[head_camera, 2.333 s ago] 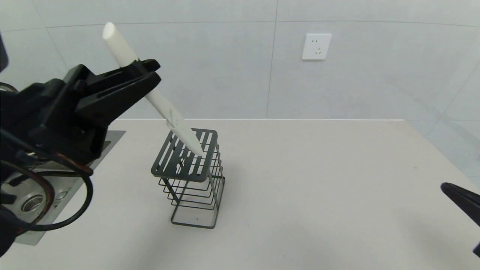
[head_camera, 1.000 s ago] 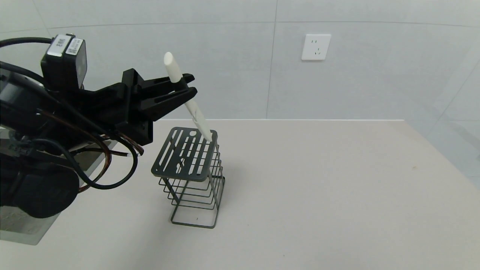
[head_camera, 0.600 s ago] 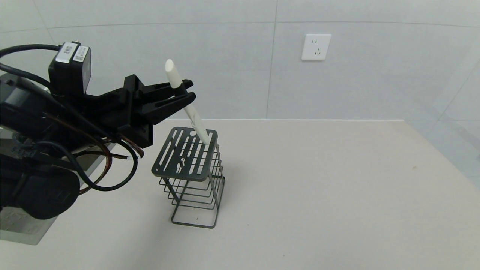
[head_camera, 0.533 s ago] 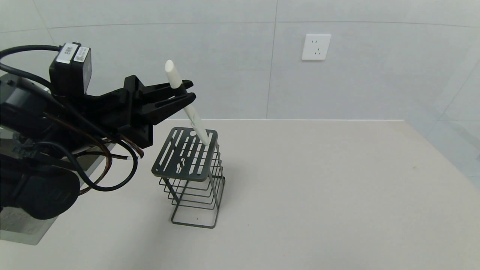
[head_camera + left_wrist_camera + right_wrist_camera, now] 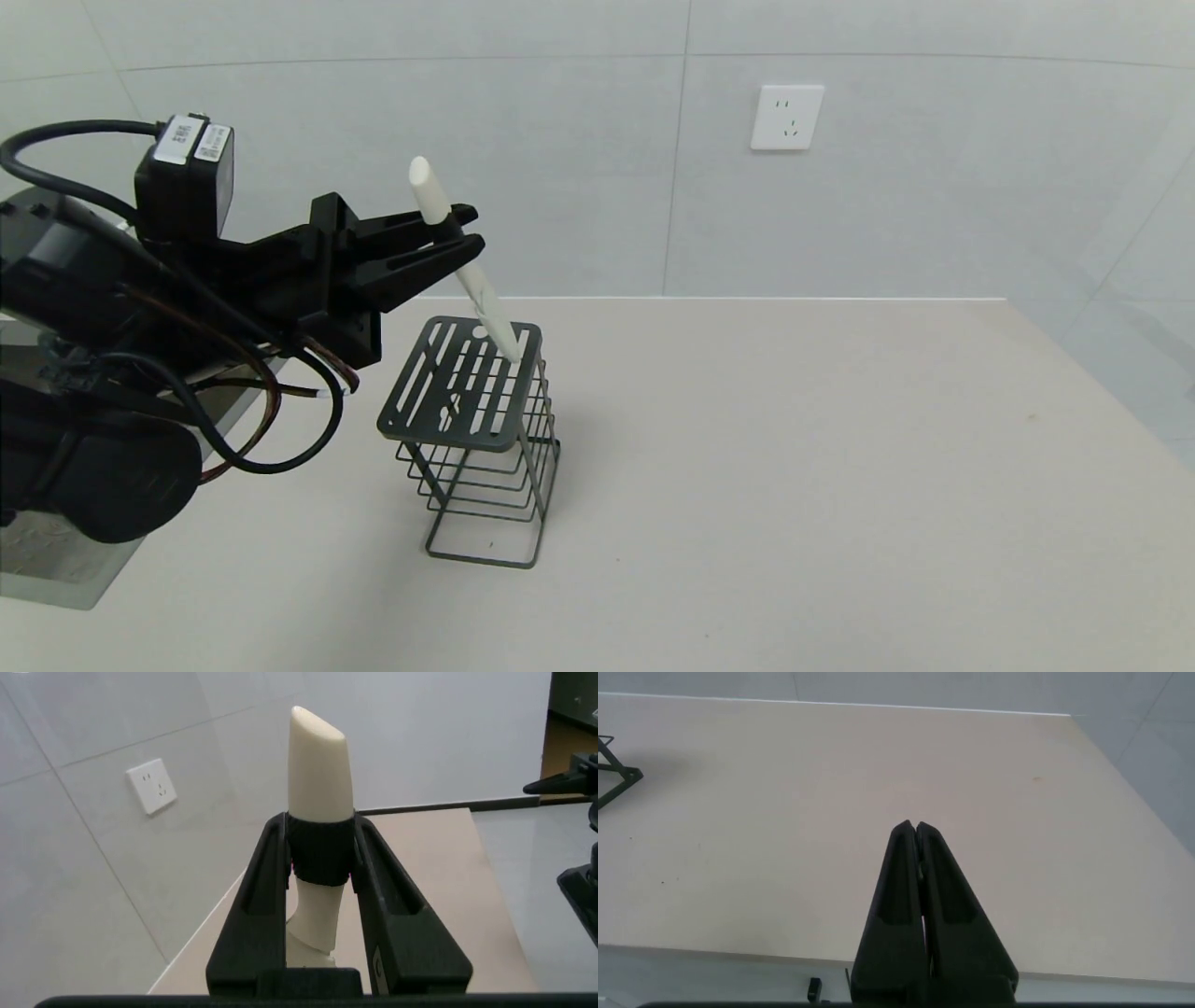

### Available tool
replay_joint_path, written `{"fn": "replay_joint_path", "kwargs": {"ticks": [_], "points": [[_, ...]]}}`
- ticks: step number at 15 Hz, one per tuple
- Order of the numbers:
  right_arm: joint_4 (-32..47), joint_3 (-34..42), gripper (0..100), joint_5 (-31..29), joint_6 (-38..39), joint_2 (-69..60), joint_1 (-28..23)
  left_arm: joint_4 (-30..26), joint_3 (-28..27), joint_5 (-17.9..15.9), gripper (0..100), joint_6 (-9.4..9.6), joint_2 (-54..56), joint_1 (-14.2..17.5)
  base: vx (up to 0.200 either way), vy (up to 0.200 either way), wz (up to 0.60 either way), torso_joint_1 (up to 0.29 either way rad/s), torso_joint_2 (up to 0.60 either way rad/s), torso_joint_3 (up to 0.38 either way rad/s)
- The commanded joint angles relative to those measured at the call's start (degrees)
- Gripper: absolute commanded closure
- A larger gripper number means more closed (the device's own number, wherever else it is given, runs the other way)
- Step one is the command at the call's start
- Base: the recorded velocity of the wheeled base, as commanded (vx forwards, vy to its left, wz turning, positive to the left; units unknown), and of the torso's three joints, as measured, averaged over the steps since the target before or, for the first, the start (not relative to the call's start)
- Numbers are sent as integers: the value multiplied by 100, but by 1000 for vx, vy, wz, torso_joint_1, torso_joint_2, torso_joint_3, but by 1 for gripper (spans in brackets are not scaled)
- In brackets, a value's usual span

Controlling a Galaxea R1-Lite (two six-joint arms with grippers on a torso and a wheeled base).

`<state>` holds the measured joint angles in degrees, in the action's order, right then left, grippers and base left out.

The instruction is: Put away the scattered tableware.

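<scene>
My left gripper [image 5: 455, 241] [image 5: 320, 857] is shut on a white knife [image 5: 459, 259] [image 5: 319, 826], gripping its handle. The knife slants down to the right, and its tip rests at a slot in the far right corner of the dark wire cutlery rack [image 5: 476, 439]. The rack's slotted top plate [image 5: 457, 385] faces up and the rack stands on the pale table [image 5: 794, 467]. My right gripper [image 5: 917, 837] is shut with nothing in it, hovering over the table's bare right part near its front edge.
A steel sink [image 5: 56, 560] is set into the counter at the left. A white wall socket [image 5: 787, 117] [image 5: 151, 786] is on the tiled wall behind. A corner of the rack [image 5: 615, 767] shows far off in the right wrist view.
The left arm swung the knife away from me and lowered it until the tip met the rack's far right slot. In the last half second it sank only slightly. The right gripper left the head view.
</scene>
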<state>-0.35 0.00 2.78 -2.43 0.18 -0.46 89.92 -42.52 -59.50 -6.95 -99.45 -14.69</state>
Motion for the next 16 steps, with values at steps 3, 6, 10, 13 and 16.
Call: {"fn": "replay_joint_path", "kwargs": {"ticks": [3,6,10,13,16], "points": [[0,0,100,3,-4,8,2,8,7,-9,100,44,-31,19,0,0,0,0,0,0],[0,0,100,3,-4,8,2,8,42,-9,100,229,-215,-157,0,0,0,0,0,0],[-9,0,100,3,-4,8,11,8,42,18,100,361,-426,-271,0,0,0,0,0,0],[0,0,100,12,-4,8,11,8,60,44,100,361,-444,-227,0,0,0,0,0,0],[0,0,100,12,-4,8,11,8,104,202,100,466,-567,-236,0,0,0,0,0,0]]}}
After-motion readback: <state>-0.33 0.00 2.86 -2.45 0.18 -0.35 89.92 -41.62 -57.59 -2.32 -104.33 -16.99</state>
